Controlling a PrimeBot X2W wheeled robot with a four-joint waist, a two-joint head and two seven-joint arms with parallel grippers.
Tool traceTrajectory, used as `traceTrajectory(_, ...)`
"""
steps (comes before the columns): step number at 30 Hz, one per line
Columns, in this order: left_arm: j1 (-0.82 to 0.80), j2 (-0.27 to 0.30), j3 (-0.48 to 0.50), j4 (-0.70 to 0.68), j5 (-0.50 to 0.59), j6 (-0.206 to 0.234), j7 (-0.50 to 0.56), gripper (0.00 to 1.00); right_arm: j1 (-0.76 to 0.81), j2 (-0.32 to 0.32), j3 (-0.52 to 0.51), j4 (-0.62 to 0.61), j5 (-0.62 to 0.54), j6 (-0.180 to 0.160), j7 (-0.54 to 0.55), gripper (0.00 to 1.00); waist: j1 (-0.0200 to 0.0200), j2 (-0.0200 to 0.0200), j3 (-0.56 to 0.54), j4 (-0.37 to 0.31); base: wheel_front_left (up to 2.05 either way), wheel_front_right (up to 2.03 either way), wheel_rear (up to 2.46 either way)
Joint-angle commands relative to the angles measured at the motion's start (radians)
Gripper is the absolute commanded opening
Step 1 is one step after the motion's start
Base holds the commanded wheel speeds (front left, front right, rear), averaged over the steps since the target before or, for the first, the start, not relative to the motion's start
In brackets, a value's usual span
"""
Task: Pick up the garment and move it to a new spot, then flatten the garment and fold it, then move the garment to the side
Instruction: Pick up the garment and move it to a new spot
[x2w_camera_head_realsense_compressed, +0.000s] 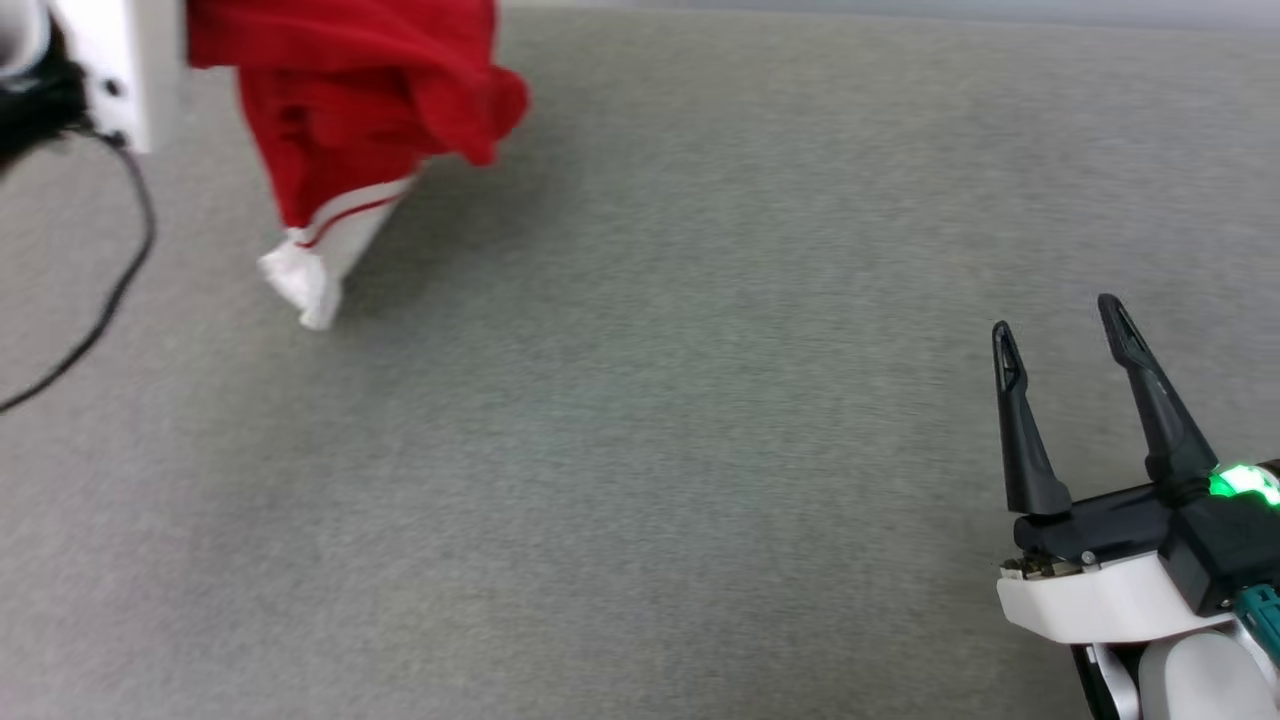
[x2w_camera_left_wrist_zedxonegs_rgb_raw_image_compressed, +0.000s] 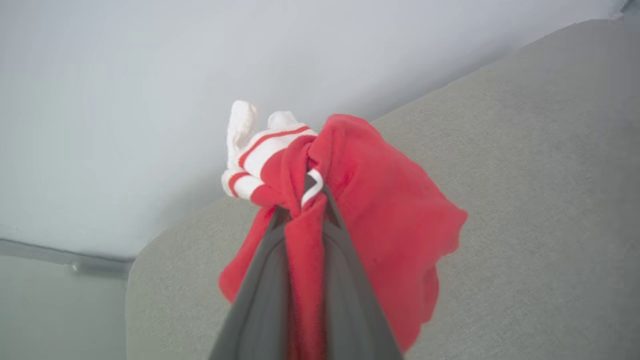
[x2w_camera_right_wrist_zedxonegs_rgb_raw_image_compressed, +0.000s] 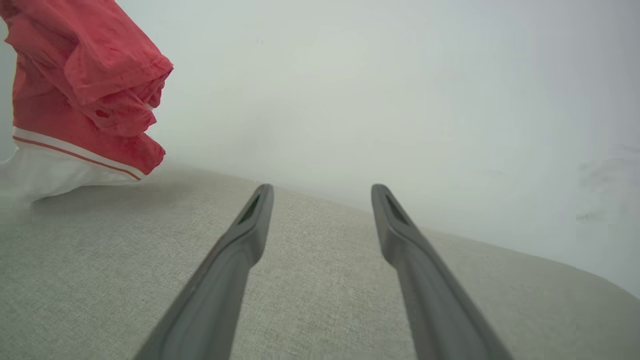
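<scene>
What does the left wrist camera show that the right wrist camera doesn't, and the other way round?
Left wrist view: the left gripper, jaws shut on the garment, with red cloth pinched between them and the rest hanging bunched. Right wrist view: the right gripper, jaws open and empty above the grey surface. Both: the garment, red with white striped trim, the grey surface and the pale wall.
</scene>
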Motion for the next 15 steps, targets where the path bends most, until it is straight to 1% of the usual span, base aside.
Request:
traceTrajectory(1, -0.013, -0.014, -0.01, -0.018, 0.006, 0.0, 0.007, 0.0, 0.007, 0.004, -0.003, 0.005, 0.009, -0.001, -0.002, 1.0, 0.0001, -0.0001, -0.029, -0.047, 0.0, 0.0, 0.0)
traceTrajectory(9, -0.041, -0.088, -0.069, -0.142, 0.011, 0.0, 0.041, 0.0, 0.009, 0.004, -0.001, 0.022, 0.064, -0.001, -0.002, 1.0, 0.0001, -0.0001, -0.039, -0.167, 0.0, 0.0, 0.0)
traceTrajectory(15, 0.034, -0.157, -0.135, -0.2, 0.015, 0.001, 0.017, 0.0, -0.005, 0.004, -0.003, 0.025, 0.091, -0.001, -0.002, 1.0, 0.0001, -0.0001, -0.018, -0.231, 0.0, 0.0, 0.0)
